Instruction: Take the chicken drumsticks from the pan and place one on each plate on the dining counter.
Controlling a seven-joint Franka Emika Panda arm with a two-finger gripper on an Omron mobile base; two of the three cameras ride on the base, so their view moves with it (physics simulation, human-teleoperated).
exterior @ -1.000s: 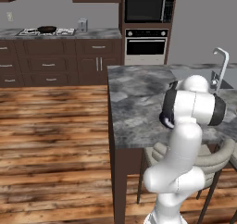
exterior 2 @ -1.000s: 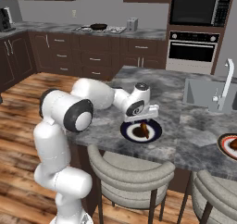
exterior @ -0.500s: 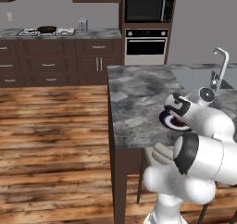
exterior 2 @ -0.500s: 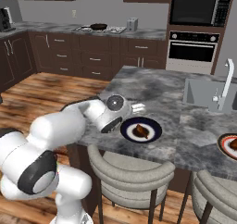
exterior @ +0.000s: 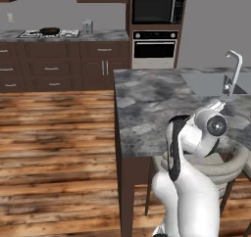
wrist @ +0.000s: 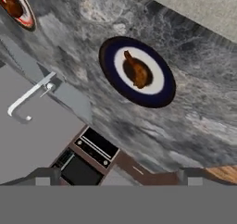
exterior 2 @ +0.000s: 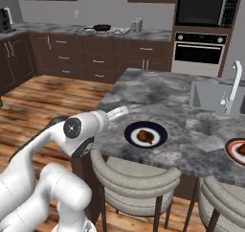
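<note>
Now lumpy orange-brown drumstick (wrist: 137, 71) lying on navy-rimmed plate (wrist: 109, 68), grey marbled dining counter (exterior 2: 158, 99), gripper (wrist: 115, 174) released, empty

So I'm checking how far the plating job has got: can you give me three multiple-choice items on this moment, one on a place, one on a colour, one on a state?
1. Where does the drumstick nearest the arm lie?
A. in the sink
B. on the navy-rimmed plate
C. on the floor

2. What colour is the rim of the other plate, at the right edge of the right base view?
A. reddish-brown
B. green
C. yellow

3. How is the gripper?
A. shut on a drumstick
B. shut on a plate
C. open, holding nothing

Key: 1 B, the meat sits in the plate's white centre on the dining counter. 2 A, its red-brown ring shows in the hand view too. 3 C, its fingers stand wide beside the navy plate, empty.
</note>
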